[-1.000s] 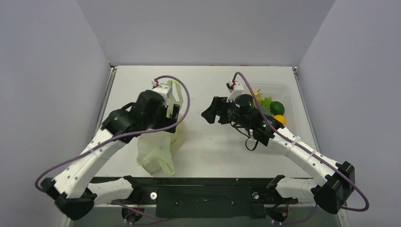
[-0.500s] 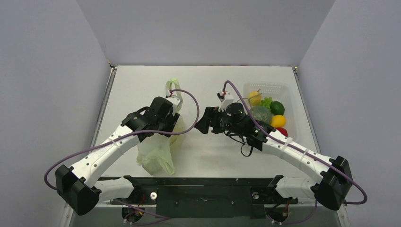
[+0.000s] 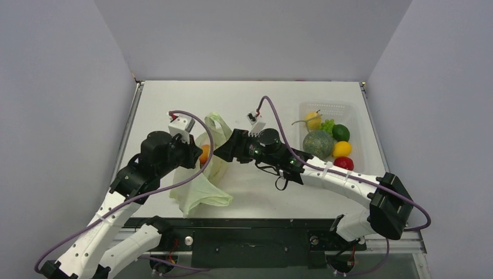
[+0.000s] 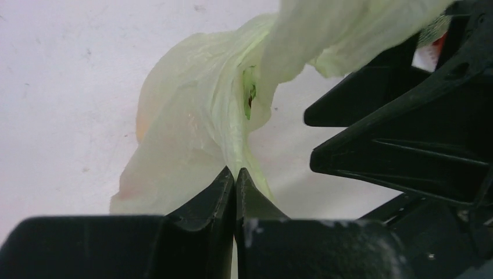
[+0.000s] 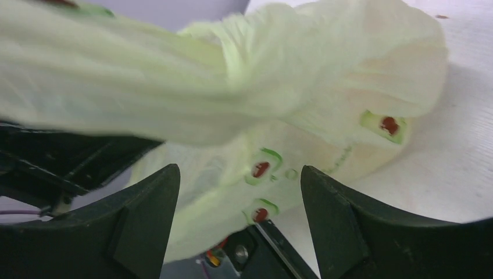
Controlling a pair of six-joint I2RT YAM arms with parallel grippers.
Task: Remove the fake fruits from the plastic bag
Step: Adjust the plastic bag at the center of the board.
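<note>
Now R fingers (image 3: 222,150) open at plastic bag (image 3: 195,189), earlier well apart; L fingers (image 4: 228,192) tight on bag.

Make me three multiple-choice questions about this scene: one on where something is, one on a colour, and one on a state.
1. Where is the white basket relative to the bag?
A. To its left
B. Underneath it
C. To its right

2. What colour is the fruit showing at the bag's mouth?
A. Blue
B. Orange
C. Purple

3. How are the left fingers?
A. Shut on the bag
B. Wide open over the basket
C. Holding a melon

Answers:
1. C, the top view shows the basket far to the right, beyond the right arm.
2. B, an orange ball sits in the opening between the two arms.
3. A, the left wrist view shows the fingers pinched together on the pale green plastic.
</note>
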